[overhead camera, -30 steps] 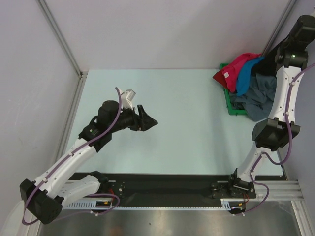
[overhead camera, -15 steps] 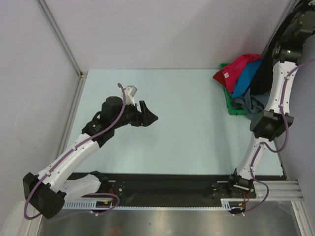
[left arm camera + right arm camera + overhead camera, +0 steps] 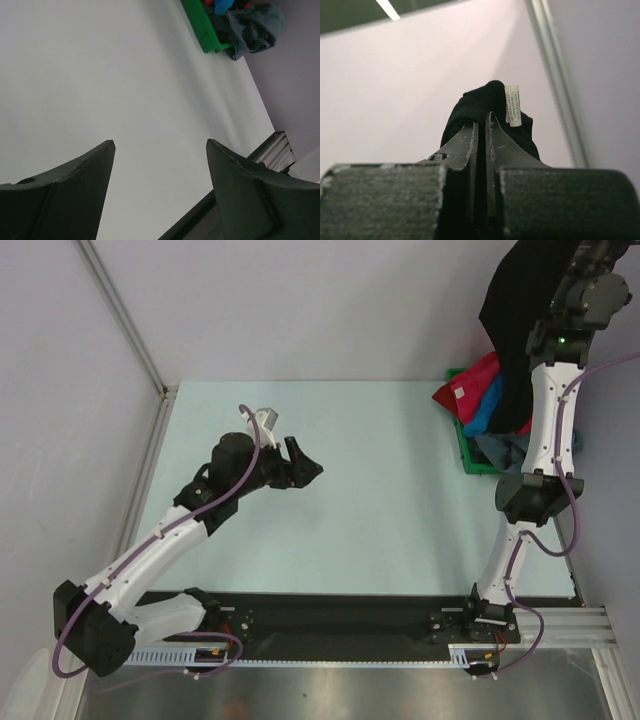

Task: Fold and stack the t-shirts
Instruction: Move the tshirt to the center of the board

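At the far right corner of the table [image 3: 380, 520], the right gripper [image 3: 481, 122] is lifted high, its fingers clenched on a bunch of the black t-shirt [image 3: 515, 320]. The shirt hangs down in front of the green bin [image 3: 461, 445]. The red-pink t-shirt [image 3: 466, 388], blue t-shirt [image 3: 488, 408] and grey t-shirt [image 3: 497, 451] lie heaped in that bin. The left gripper [image 3: 305, 468] hovers over the table's left half, fingers spread wide, grasping nothing.

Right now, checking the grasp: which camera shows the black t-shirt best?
Top external: the black t-shirt hangs from the right end effector. Right wrist shows only a pinched bunch with its label; left wrist shows nothing certain of it.
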`<state>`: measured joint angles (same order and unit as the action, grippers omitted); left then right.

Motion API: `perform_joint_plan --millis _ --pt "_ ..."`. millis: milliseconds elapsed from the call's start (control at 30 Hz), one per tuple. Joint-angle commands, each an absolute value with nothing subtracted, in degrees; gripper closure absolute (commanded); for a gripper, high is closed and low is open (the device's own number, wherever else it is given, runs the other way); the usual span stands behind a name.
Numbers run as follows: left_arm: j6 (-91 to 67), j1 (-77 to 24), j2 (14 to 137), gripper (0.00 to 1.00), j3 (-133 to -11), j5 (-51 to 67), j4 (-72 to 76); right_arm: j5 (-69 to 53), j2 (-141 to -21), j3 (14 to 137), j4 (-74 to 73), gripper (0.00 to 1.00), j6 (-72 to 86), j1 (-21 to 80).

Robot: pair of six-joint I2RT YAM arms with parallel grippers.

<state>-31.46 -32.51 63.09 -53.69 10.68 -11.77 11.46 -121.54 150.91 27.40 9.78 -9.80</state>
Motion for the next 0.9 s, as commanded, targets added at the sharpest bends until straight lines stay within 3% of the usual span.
perform_joint_plan --millis 0,200,433,700,867 --pt "-33.22 -32.87 59.95 0.20 -54.41 11.07 -9.40 11.34 -113.82 156.27 38.67 1.00 13.18 -7.91" --pt "-33.23 -32.78 52.92 0.18 -53.44 9.32 -12.29 11.34 -108.20 154.34 39.02 1.00 22.39 -5.54" --pt "-31.55 -32.87 45.89 0.15 -56.16 5.36 -17.14 9.23 -103.72 154.08 34.55 1.00 22.07 6.58" --pt "-30.59 -32.87 39.64 0.05 -59.41 3.61 -24.16 8.95 -86.15 116.93 24.19 1.00 13.54 22.83" --pt "-28.22 -32.78 37.97 0.01 -66.44 1.15 -32.15 8.53 -72.88 91.09 17.50 1.00 20.73 25.13"
